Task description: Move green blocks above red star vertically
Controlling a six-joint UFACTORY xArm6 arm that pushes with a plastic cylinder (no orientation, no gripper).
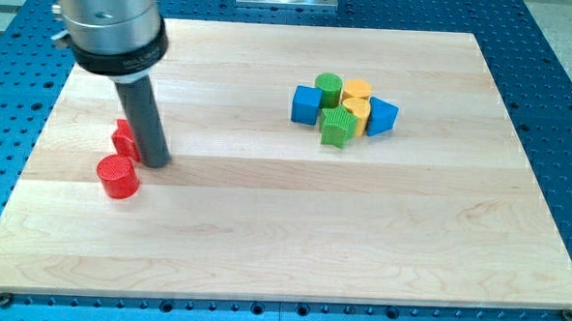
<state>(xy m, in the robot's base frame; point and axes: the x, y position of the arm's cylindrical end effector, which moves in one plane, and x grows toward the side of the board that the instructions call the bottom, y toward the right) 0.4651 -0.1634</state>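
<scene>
A green cylinder (329, 88) and a green star-like block (338, 127) sit in a tight cluster right of the board's middle, near the view's top. A red block (124, 137), its shape partly hidden by the rod, lies at the view's left; it may be the red star. A red cylinder (117, 176) stands just below it. My tip (154, 161) rests on the board, touching the right side of the partly hidden red block, far left of the green blocks.
The cluster also holds a blue cube (307, 104), a blue block (382, 116) and two yellow blocks (356, 90) (356, 111). The wooden board (283, 238) lies on a blue perforated table. A metal mount shows at the view's top.
</scene>
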